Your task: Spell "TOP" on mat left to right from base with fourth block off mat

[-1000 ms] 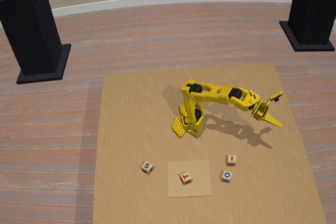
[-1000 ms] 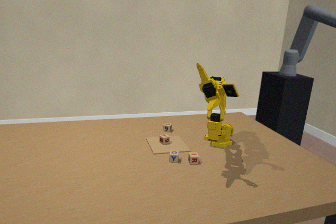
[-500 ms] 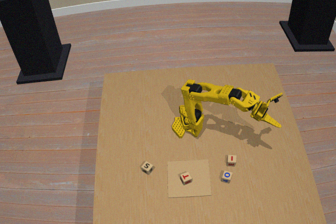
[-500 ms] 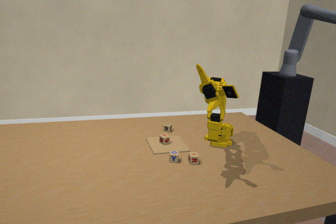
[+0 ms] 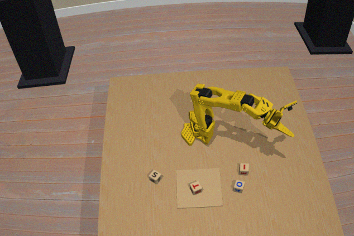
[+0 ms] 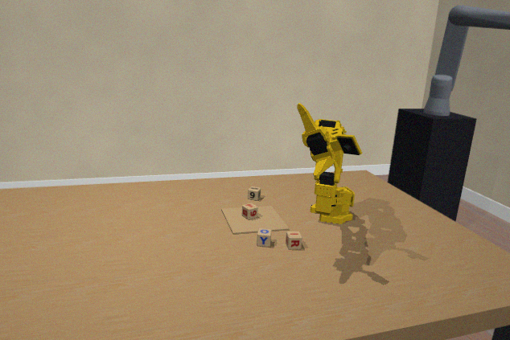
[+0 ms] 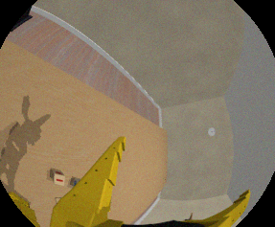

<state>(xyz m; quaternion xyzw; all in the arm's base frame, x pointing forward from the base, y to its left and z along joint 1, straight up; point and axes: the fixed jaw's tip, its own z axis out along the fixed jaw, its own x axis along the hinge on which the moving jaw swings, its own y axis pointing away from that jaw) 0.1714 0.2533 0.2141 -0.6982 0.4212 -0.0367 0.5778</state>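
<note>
My gripper (image 7: pixel 186 166) is open and empty, raised over the table's right part in the top view, away from all blocks. The mat (image 5: pixel 184 198) (image 6: pixel 233 227) lies flat. A block with a red T on top (image 5: pixel 196 187) (image 6: pixel 249 211) sits on it, turned askew. Off the mat, to its right in the top view, are a blue O block (image 5: pixel 239 186) (image 6: pixel 264 237) and a red I block (image 5: pixel 243 169) (image 6: pixel 294 240) (image 7: pixel 58 179). An S block (image 5: pixel 155 176) (image 6: pixel 253 194) lies off the mat's left side. No P shows on any visible face.
The yellow arm's base (image 5: pixel 200 134) (image 6: pixel 335 208) stands behind the mat in the top view. The table (image 5: pixel 137 113) (image 6: pixel 123 266) carries the arm's shadow. Black pedestals (image 5: pixel 34 33) (image 5: pixel 328 10) stand beyond the table, on the floor.
</note>
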